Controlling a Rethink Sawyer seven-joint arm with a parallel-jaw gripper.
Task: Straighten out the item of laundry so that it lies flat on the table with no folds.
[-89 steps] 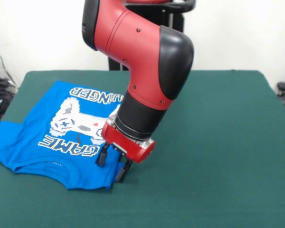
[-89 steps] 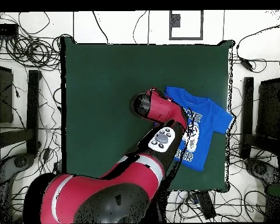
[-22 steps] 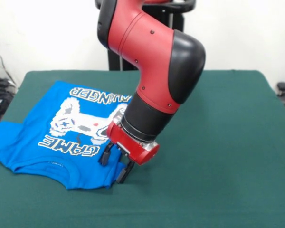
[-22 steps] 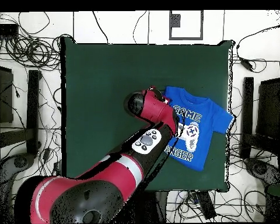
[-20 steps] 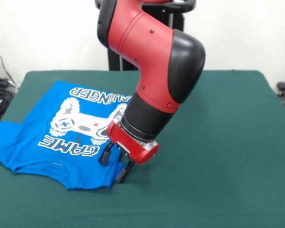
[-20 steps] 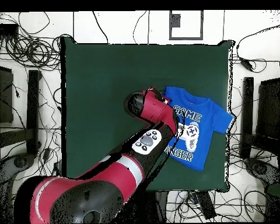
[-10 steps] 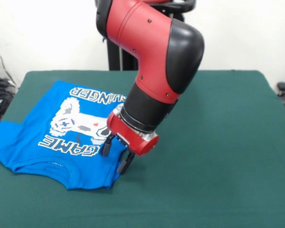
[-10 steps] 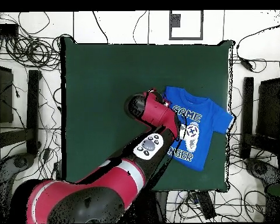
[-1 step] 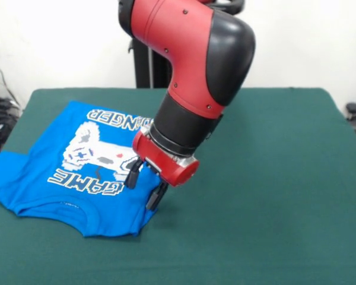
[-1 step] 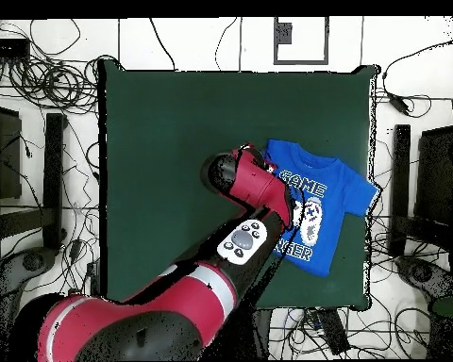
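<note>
The item of laundry (image 9: 89,160) is a bright blue T-shirt lying print side up on the left part of the green table (image 9: 273,178), collar toward the near edge. One sleeve reaches the table's left edge. A light crease runs along the collar side. My gripper (image 9: 144,186) hangs open just above the shirt's near right corner, tilted, with nothing between its fingers (image 9: 156,196). In the overhead view the shirt (image 10: 327,203) lies near the right edge of the table (image 10: 174,132), and my arm (image 10: 254,193) covers its left side.
Cables (image 10: 41,75) lie tangled on the floor around the table. Black stands (image 10: 53,179) flank its left and right sides (image 10: 400,189). The table's right edge (image 10: 370,189) runs close to the shirt's outer sleeve.
The gripper has risen a little off the shirt's corner and tilts further from upright. It stays open. The shirt has not shifted.
</note>
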